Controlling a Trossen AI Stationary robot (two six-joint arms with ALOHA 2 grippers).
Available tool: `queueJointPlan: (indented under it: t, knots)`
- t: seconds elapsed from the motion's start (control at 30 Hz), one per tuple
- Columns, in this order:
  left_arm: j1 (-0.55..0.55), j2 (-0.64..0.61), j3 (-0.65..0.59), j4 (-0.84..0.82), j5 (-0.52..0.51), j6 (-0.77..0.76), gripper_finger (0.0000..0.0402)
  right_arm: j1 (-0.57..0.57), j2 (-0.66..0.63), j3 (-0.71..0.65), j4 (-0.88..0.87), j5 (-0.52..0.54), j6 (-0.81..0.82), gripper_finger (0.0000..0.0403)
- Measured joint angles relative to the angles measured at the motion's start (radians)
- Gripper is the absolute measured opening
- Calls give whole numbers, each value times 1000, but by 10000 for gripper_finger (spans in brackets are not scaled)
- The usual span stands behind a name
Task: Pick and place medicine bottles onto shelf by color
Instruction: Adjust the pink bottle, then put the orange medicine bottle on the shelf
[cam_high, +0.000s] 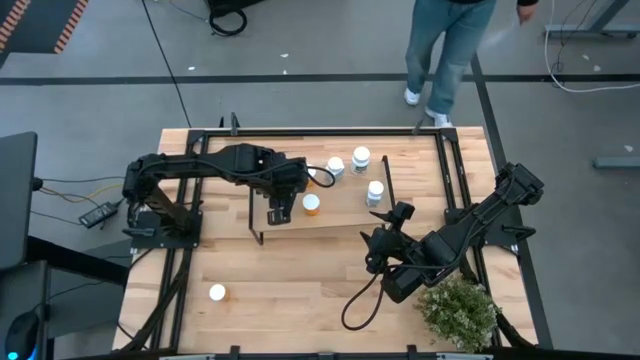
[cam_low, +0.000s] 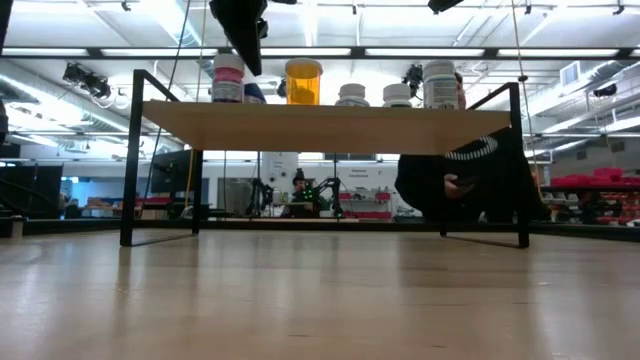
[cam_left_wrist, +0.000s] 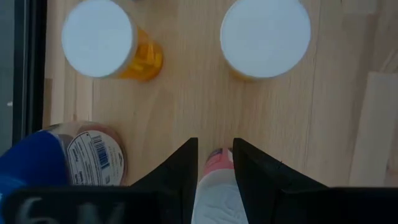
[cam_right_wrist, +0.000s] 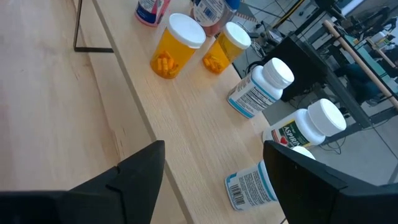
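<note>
The shelf (cam_high: 340, 215) is a light-wood board on black end frames. My left gripper (cam_high: 283, 203) hangs over its left part, part open near a pink-bodied, white-capped bottle (cam_left_wrist: 214, 180). Next to it stand two orange bottles (cam_left_wrist: 99, 40) (cam_left_wrist: 265, 37) and a blue-capped one (cam_left_wrist: 37, 165). Further right, three white bottles (cam_high: 336, 167) (cam_high: 361, 158) (cam_high: 375, 192) rest on the board. A white-capped bottle (cam_high: 217, 293) stands on the table near the front left. My right gripper (cam_right_wrist: 214, 180) is open, near the shelf's near right edge (cam_high: 385, 240), touching nothing. My left gripper holds nothing between its two fingers (cam_left_wrist: 183, 171), which come from above and point down. They are beside the pink bottle, not around its body. The bottle is upright; in the low view its base (cam_low: 228, 98) sits level with the board's top.
A bushy green plant (cam_high: 460, 310) stands at the near right corner, and a black cable loop (cam_high: 360, 300) lies beside it. A person (cam_high: 440, 60) stands beyond the far edge. Bare tabletop (cam_high: 290, 290) lies in front of the shelf.
</note>
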Motion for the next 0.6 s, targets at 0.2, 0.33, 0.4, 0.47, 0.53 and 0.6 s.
queueJointPlan:
  t: [0.2,0.33,0.4,0.47,0.53,0.6]
  knots:
    - [0,0,0,21,0,12,107,0,0,0,0,0,0,280]
    - [2,0,0,54,-3,31,107,0,0,0,0,0,1,280]
    - [2,0,0,69,-5,35,107,0,0,0,0,0,1,280]
    - [2,-1,2,77,-5,49,107,0,0,0,0,0,1,280]
    - [0,0,26,43,-4,52,107,0,0,0,0,0,1,280]
    - [0,-2,71,5,-5,44,107,0,0,0,0,0,0,280]
